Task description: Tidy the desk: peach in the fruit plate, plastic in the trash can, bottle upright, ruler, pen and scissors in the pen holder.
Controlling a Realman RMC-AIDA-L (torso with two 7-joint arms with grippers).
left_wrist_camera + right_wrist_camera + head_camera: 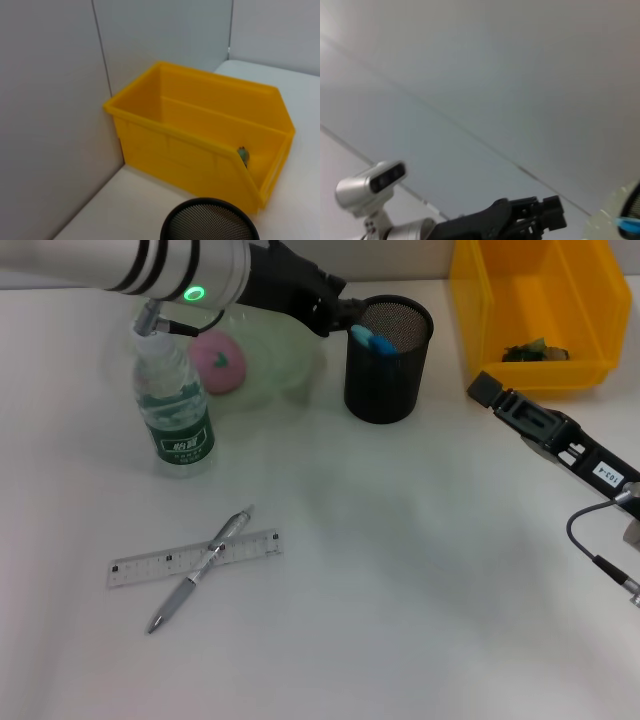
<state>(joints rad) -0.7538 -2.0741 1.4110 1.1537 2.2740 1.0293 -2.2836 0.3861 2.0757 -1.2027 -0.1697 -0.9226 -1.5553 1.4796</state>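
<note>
Reaching across the counter's [400, 570] far side, left gripper [345, 312] sits at the pen holder [388, 360] rim — jaws state: cannot tell. Blue-handled scissors [372, 338] stand inside. Ruler [193, 557] and pen [200, 567] lie crossed, bottle [174, 408] upright. Right gripper [487, 388] moving — jaws unseen.

Black mesh pen holder [388, 360], glossy yellow bin [535, 310]

Round pink peach [218, 362] with green mark; pale green fruit plate [285, 355]. Black mesh pen holder [388, 365] holds blue handles [372, 339]. Yellow plastic bin [540, 310]; clear bottle with green label [178, 425].
</note>
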